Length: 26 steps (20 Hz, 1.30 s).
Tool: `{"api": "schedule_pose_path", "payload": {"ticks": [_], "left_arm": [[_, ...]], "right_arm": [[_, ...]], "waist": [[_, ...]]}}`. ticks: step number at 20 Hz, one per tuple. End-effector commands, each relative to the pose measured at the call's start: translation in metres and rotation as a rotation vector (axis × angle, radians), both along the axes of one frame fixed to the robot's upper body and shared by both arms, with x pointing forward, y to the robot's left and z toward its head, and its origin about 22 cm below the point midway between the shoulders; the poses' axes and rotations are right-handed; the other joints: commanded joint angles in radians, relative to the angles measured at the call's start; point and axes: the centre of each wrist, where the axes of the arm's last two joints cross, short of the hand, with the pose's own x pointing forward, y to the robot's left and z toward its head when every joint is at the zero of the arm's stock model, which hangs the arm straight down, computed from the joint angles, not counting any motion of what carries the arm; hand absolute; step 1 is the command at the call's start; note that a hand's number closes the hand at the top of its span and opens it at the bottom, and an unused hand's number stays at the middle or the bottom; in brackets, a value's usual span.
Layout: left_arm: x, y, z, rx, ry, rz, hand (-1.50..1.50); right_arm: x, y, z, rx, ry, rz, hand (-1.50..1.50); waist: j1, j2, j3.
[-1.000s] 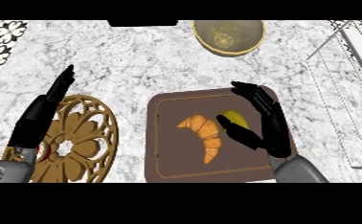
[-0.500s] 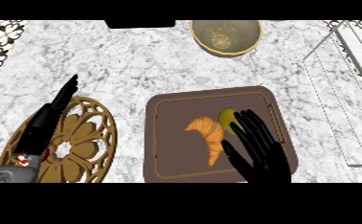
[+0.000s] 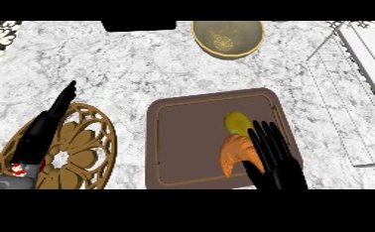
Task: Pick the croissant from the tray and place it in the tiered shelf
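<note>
Croissant [image 3: 234, 152] lies on brown tray [image 3: 192, 142], beside a yellow fruit [image 3: 236, 122]. Right hand [image 3: 275, 159] rests over it, fingers straight, nothing grasped. Left hand [image 3: 44, 127] released above wooden trivet [image 3: 82, 146].

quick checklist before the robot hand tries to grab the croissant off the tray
1. Croissant lies on the brown tray: ok.
2. Right robot hand is over the croissant's right side, fingers straight: ok for position, not ok for grasp, nothing is curled round it yet.
3. Yellow round item sits against the croissant's upper end and may get nudged: not ok.
4. Contact between fingers and croissant: cannot tell.
5. Left robot hand rests open over the gold trivet, away from the tray: ok.
6. Tiered shelf shows only partly at the right edge; free tier: cannot tell.
</note>
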Motion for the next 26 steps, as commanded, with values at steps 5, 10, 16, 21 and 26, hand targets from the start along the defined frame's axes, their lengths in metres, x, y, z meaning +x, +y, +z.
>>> {"api": "schedule_pose_path", "payload": {"ticks": [5,10,16,21,26], "left_arm": [[0.005,-0.002,0.002,0.004,-0.016,-0.008,0.00],[0.010,-0.006,0.002,-0.012,-0.017,-0.024,0.00],[0.013,-0.015,-0.002,0.004,-0.029,-0.066,0.00],[0.016,-0.025,0.004,-0.009,-0.021,-0.069,0.00],[0.024,-0.010,-0.006,-0.015,-0.029,-0.084,0.00]], "right_arm": [[-0.017,0.054,0.012,-0.191,0.184,-0.229,-1.50],[-0.028,0.109,0.057,-0.251,0.168,-0.380,-1.50],[-0.042,0.149,0.060,-0.316,0.171,-0.421,-1.50],[-0.060,0.151,0.048,-0.318,0.154,-0.421,-1.50],[-0.029,0.166,0.048,-0.316,0.063,-0.422,-1.50]], "waist": [[0.010,0.011,0.007],[0.032,0.015,0.011],[0.071,0.021,0.017],[0.068,0.021,0.017],[0.070,0.022,0.017]]}}
